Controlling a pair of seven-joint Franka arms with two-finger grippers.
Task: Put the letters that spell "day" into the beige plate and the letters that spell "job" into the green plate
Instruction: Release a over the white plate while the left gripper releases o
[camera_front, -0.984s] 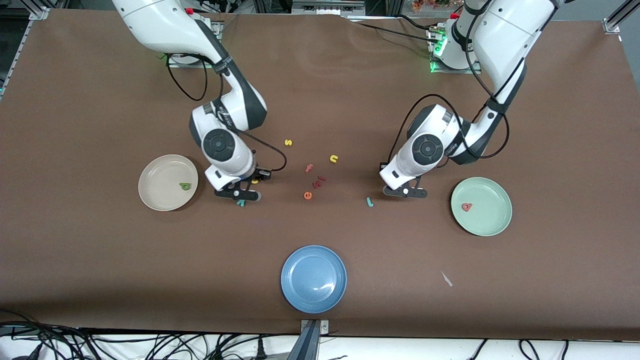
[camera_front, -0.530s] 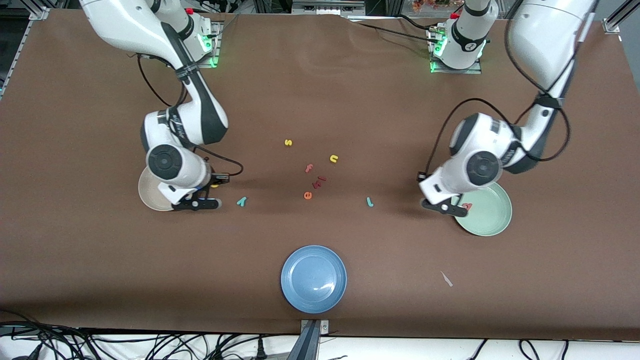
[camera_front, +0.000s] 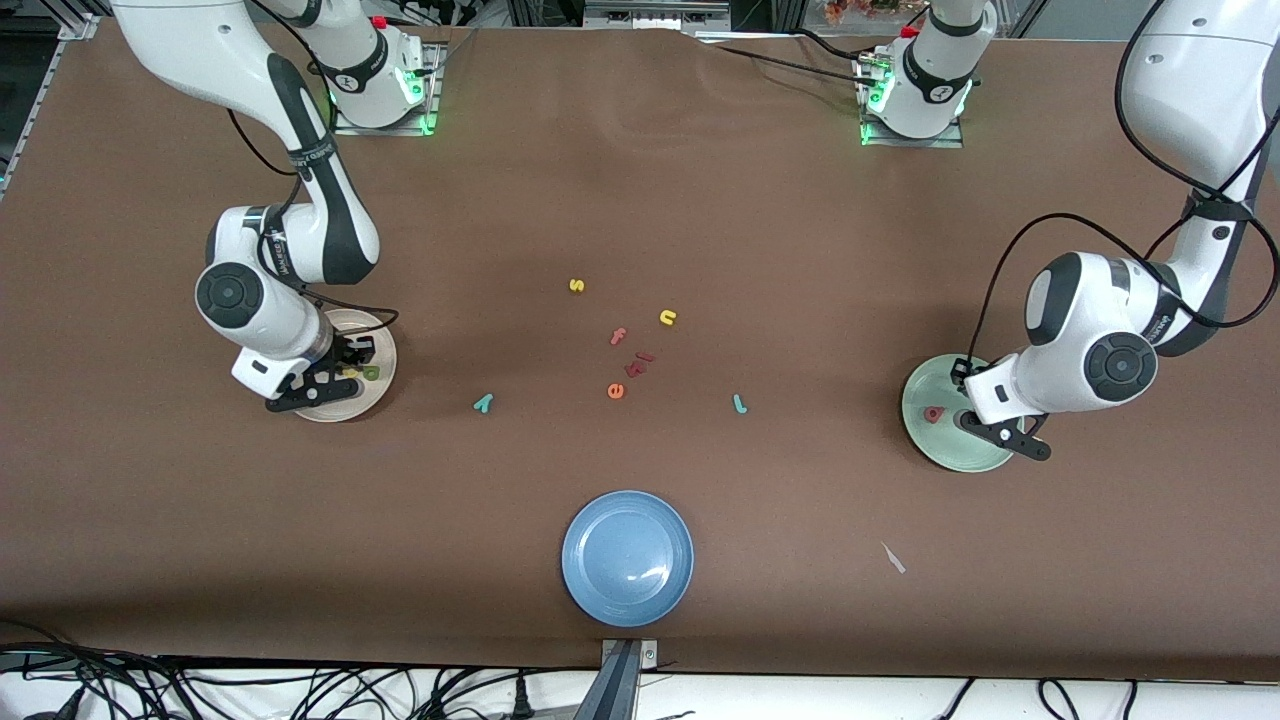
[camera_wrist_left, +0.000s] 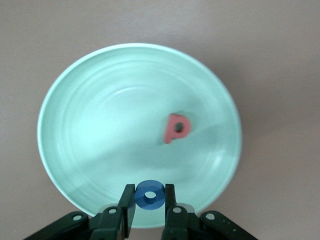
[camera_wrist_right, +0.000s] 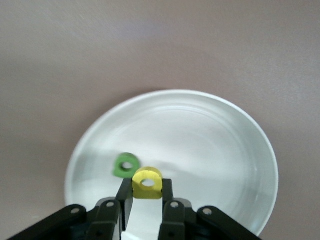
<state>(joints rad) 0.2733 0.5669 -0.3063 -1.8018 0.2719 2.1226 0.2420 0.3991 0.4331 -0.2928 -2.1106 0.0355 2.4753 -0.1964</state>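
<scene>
My right gripper (camera_wrist_right: 147, 192) hangs over the beige plate (camera_front: 385, 350), shut on the yellow a (camera_wrist_right: 147, 183). The green d (camera_wrist_right: 125, 165) lies in that plate just past the held letter. Over the green plate (camera_wrist_left: 80, 115), my left gripper (camera_wrist_left: 149, 197) is shut on the blue o (camera_wrist_left: 149, 194). The salmon-pink b (camera_wrist_left: 176, 128) lies in the green plate. On the cloth, the teal y (camera_front: 483, 403) and the teal j (camera_front: 740, 404) lie between the two plates.
A blue plate (camera_front: 627, 557) sits near the table's front edge. Loose letters lie mid-table: yellow s (camera_front: 576, 285), yellow n (camera_front: 668, 317), pink f (camera_front: 618, 336), orange e (camera_front: 615, 391), a dark red piece (camera_front: 637, 362). A white scrap (camera_front: 893, 558) lies nearer the camera than the green plate.
Both arms have swung outward from the table's middle with their letters. The right gripper is now over the beige plate and the left gripper over the green plate.
</scene>
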